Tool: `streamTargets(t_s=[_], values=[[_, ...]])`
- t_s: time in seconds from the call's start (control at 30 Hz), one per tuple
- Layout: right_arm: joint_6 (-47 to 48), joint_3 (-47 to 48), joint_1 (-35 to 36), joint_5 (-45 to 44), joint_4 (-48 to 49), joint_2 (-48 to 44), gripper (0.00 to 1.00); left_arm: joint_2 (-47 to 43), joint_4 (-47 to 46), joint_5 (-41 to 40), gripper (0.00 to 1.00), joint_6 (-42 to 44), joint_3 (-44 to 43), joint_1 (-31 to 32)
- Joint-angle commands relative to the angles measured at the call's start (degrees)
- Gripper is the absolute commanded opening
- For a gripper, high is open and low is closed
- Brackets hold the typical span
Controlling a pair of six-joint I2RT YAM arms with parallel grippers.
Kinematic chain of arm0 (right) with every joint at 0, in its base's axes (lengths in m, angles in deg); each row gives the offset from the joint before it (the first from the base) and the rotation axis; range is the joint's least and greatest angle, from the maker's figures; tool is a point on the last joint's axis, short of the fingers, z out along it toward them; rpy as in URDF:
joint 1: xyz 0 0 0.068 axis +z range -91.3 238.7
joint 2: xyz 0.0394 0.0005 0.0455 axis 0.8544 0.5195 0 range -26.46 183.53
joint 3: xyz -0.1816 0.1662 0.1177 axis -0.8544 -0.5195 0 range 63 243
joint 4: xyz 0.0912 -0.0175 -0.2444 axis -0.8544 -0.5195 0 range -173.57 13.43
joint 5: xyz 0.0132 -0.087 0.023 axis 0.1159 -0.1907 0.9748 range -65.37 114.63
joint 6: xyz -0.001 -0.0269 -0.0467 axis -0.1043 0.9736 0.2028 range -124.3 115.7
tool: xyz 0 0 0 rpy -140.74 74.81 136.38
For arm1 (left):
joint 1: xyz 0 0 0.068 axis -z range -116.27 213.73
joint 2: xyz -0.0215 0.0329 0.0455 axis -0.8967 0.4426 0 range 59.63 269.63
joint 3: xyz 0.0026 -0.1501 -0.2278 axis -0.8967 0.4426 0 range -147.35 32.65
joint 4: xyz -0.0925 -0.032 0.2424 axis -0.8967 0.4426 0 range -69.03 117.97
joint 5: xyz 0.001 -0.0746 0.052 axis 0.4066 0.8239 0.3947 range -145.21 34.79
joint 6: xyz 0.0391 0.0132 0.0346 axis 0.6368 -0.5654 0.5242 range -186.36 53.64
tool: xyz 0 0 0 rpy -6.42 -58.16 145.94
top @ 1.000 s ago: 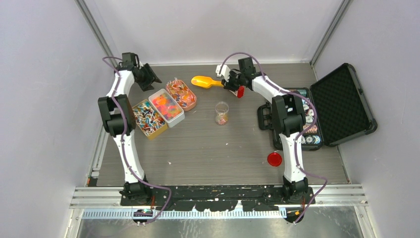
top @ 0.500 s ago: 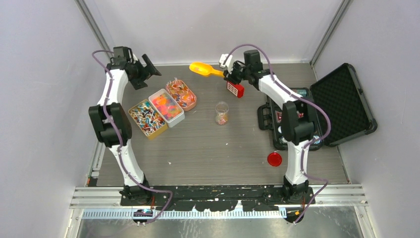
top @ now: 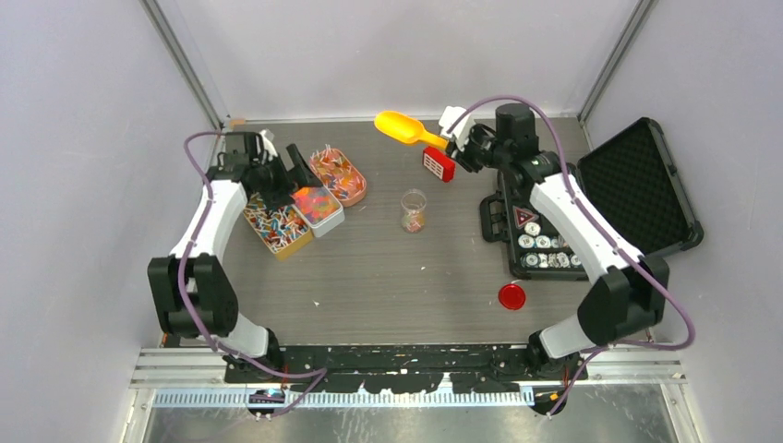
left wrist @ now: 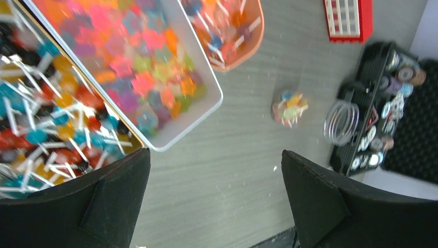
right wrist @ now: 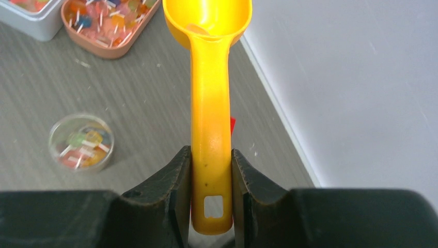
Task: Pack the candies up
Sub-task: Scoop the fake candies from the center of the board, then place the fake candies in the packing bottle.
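Note:
The candies fill three trays at the left: lollipops in a yellow tray (top: 277,224) (left wrist: 46,119), gummies in a white tray (top: 317,203) (left wrist: 139,67), and more in an orange tray (top: 338,175) (left wrist: 227,31) (right wrist: 111,26). A small clear jar (top: 414,211) (left wrist: 289,107) (right wrist: 81,143) holds a few candies mid-table. My right gripper (top: 452,140) (right wrist: 210,175) is shut on the handle of the yellow scoop (top: 403,127) (right wrist: 210,103), held in the air near the back wall. My left gripper (top: 294,175) (left wrist: 216,175) is open and empty above the trays.
A red box with white stripes (top: 438,163) (left wrist: 348,19) sits below the scoop. An open black case (top: 637,185) (left wrist: 382,103) with small round items lies at the right. A red lid (top: 511,296) lies near the front right. Walls close in on three sides.
My right gripper has carried the scoop to the right along the back wall. My left arm has swung from the back left corner forward over the trays.

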Motion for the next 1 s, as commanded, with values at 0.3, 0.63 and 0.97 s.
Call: streamTargets(t_s=[0.3,0.63,0.97], values=[[5.2,-4.6,1.0,-14.9,-28.0,-17.8,0.0,-28.3,0.3,-2.4,1.0,6.6,20.4,7.9],[6.0,-3.7,3.5,-20.7,-35.9,-21.4,0.0,-36.8,-2.5,-4.4,1.0,9.2,25.2,9.2],[7.4,-0.7,10.0,-31.1,-39.4,-18.4,0.0,-36.9,-1.6,-4.1,1.0,9.7,24.8,9.6]])
